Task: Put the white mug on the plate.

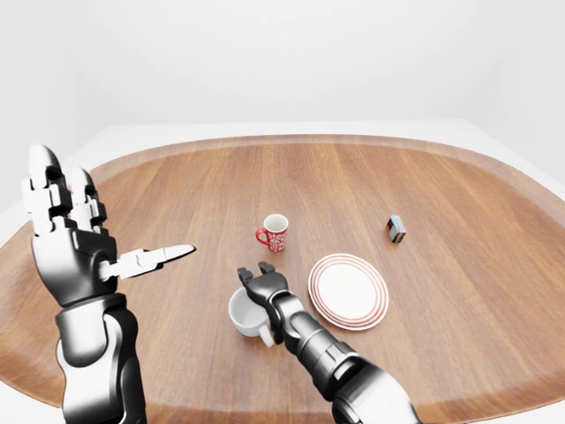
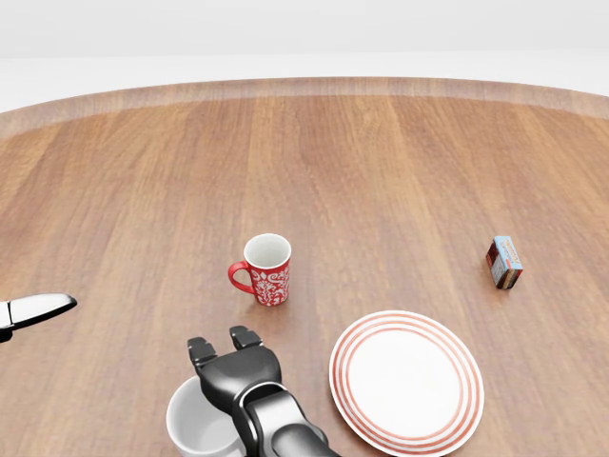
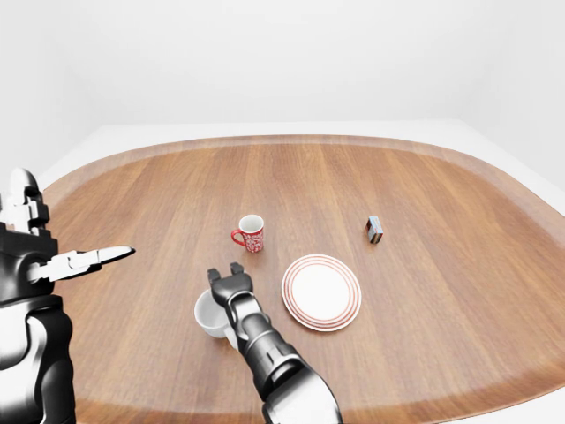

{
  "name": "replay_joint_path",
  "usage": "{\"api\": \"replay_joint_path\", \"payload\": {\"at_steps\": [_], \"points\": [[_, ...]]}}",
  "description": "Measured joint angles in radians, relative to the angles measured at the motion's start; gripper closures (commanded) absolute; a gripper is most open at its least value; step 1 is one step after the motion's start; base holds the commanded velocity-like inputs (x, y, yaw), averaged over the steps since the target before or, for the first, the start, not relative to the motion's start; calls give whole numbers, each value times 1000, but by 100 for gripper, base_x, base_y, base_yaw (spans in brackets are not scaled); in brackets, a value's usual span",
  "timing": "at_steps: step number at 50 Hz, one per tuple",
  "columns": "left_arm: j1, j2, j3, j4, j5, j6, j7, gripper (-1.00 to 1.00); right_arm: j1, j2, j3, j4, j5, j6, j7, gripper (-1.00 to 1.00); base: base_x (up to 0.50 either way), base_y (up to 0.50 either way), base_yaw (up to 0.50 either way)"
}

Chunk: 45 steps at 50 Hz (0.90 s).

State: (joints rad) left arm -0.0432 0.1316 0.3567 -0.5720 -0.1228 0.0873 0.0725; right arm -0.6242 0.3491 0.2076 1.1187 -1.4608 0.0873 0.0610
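— Where is the white mug?
— Near the table's bottom edge in the left-eye view, just left of the plate, under the right hand (fingers spread over its rim, not closed).
— And the left hand?
— Raised, wide open. Bare wood lies toward the far edge beyond the red mug.

Left hand raised upright, fingers spread open; right hand low, fingers extended and uncurled
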Motion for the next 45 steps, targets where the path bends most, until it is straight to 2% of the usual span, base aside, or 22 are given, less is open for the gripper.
{"api": "replay_joint_path", "payload": {"at_steps": [5,6,7,13,28,45], "points": [[0,0,0,3,0,0,0,-100,3,0,-2,-2,-2,0,-4,-100,0,0,0],[0,0,-1,3,0,0,0,-100,4,0,-3,-2,-3,0,-5,-62,0,0,0],[0,0,-1,3,1,0,0,-100,2,0,-4,-6,0,0,-10,100,0,0,0],[-1,0,-2,6,1,0,0,-100,2,0,-7,-14,59,0,-38,100,0,0,0],[-1,0,-4,9,2,0,1,-100,10,0,-12,4,3,0,-2,100,0,0,0],[1,-2,-7,13,5,0,1,-100,-46,-30,-31,-6,70,0,-1,100,0,0,0]]}}
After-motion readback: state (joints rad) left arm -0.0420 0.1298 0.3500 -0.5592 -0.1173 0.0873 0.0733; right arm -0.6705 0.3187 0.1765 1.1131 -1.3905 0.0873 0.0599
